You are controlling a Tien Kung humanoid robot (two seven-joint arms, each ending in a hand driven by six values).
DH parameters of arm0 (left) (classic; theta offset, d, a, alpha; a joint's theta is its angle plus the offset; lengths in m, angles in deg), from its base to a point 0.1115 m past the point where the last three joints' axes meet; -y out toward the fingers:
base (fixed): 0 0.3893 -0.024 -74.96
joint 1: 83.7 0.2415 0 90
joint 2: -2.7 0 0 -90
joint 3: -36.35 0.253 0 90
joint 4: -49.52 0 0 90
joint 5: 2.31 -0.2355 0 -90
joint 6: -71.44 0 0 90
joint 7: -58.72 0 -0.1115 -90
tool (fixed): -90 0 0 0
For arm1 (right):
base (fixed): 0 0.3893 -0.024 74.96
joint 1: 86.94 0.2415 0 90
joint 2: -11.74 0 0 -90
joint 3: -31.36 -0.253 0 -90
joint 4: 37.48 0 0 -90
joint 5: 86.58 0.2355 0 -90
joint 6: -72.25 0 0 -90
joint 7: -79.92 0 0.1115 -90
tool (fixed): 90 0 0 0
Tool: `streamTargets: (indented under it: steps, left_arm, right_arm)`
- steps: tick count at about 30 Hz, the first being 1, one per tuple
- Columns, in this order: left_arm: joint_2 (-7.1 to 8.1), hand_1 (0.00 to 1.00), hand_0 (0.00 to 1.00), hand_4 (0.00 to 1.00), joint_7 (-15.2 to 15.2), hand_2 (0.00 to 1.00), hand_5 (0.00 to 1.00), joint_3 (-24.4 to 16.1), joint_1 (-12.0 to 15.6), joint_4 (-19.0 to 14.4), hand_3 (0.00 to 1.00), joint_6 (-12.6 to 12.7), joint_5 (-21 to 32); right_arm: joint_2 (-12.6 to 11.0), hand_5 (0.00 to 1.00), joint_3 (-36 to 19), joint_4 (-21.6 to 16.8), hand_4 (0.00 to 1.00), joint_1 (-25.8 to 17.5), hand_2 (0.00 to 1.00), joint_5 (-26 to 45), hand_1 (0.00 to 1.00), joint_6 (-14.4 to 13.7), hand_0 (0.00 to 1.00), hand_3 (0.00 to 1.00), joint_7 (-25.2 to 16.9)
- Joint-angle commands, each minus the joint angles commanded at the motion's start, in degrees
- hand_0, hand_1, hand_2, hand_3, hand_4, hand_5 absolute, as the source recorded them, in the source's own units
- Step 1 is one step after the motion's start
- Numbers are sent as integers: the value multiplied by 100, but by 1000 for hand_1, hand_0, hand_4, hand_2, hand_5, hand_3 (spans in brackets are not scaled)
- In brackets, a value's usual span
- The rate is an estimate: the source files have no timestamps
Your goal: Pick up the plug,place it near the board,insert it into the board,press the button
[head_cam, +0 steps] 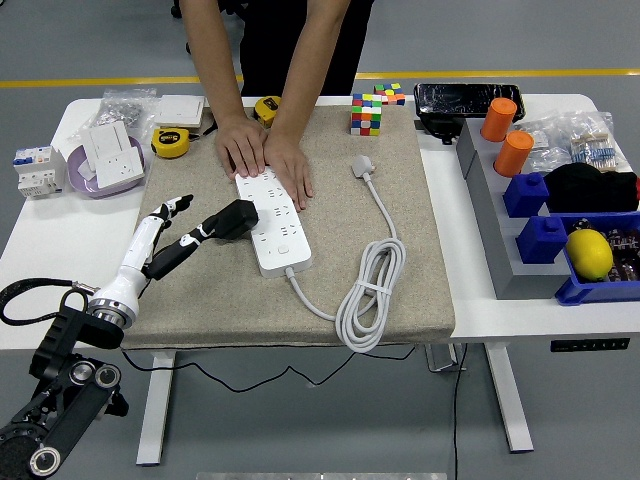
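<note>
Black plug point(237, 218) beside left hand point(170, 238)

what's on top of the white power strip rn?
On the power strip: the person's hands press flat on its far end, hiding the sockets there. The black plug sits at its left edge; whether it's inserted can't be told.

There is one white power strip point(272, 222), one black plug point(237, 219), two colorful cubes point(366, 114), two orange cups point(506, 136), two yellow tape measures point(170, 142) and one lemon point(589, 254).
</note>
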Motion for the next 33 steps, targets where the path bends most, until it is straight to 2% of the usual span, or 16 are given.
streamTargets:
  steps: [9, 24, 33]
  left_arm:
    - [-66, 997, 992, 998, 22, 930, 946, 221, -236, 300, 900, -46, -164]
    - [-177, 996, 997, 998, 32, 926, 968, 608, -503, 411, 896, -56, -295]
    - [-211, 995, 998, 998, 75, 922, 984, 695, -703, 620, 890, -85, -356]
  right_arm:
    - [-2, 599, -29, 0, 848, -19, 609, -37, 584, 2, 624, 534, 17]
    - [-3, 601, 9, 0, 849, 1, 609, -50, 583, 9, 624, 534, 22]
    - [-6, 599, 7, 0, 850, -16, 609, -93, 583, 15, 624, 534, 47]
